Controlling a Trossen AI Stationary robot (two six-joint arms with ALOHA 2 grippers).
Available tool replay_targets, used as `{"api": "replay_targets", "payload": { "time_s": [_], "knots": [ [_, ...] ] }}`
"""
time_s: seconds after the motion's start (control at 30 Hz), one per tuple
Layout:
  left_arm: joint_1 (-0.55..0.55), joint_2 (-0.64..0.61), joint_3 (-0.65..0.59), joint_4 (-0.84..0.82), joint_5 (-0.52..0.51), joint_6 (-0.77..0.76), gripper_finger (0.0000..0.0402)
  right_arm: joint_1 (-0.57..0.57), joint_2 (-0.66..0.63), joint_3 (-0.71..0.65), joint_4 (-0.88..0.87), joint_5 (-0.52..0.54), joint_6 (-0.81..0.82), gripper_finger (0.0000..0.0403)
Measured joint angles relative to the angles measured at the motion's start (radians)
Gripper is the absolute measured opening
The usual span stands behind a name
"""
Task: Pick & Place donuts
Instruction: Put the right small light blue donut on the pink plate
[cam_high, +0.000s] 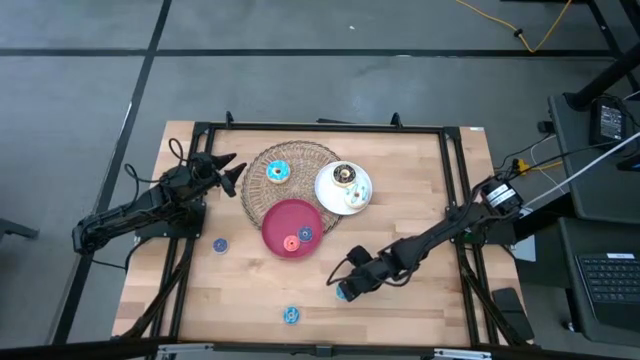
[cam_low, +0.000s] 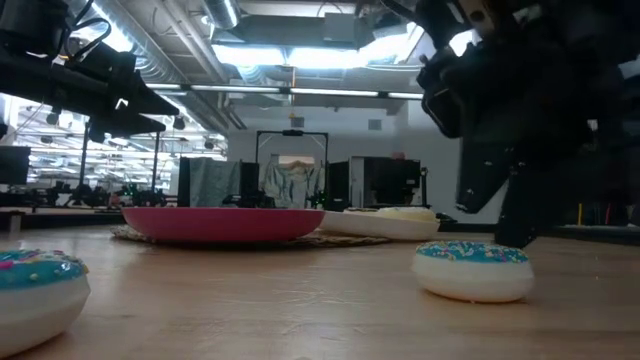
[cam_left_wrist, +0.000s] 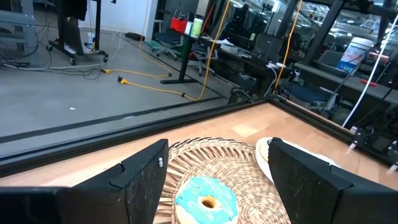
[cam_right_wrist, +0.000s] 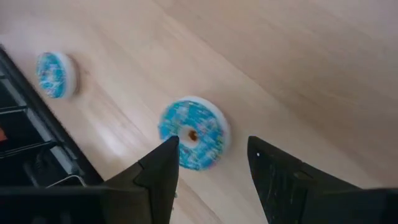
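Blue-iced sprinkled donut (cam_right_wrist: 194, 132) lies flat on the pale wood table (cam_high: 420, 300), directly under the right gripper (cam_right_wrist: 208, 158), whose dark fingers stand apart above it without touching. A second blue donut (cam_high: 291, 316) sits near the front edge, two tiny rings on the smooth red plate (cam_high: 280, 222). Left gripper (cam_left_wrist: 214, 171) hovers, fingers wide, short of a cyan donut (cam_left_wrist: 206, 200) on the woven wicker mat (cam_left_wrist: 239, 174).

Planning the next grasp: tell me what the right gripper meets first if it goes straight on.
Most likely the blue sprinkled donut on the table, just ahead of the open right gripper. How far off it lies is unclear.
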Motion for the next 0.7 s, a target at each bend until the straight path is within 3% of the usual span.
{"api": "replay_targets", "payload": {
  "time_s": [0.43, 0.7],
  "knots": [
    [0.0, 0.0, 0.0, 0.0, 0.0, 0.0, 0.0267, 0.006, 0.036, 0.0, 0.031, -0.002, -0.01, 0.0189],
    [0.0, 0.0, 0.0, 0.0, 0.0, 0.0, 0.0267, 0.006, 0.036, 0.0, 0.024, -0.002, -0.01, 0.0143]
  ]
}}
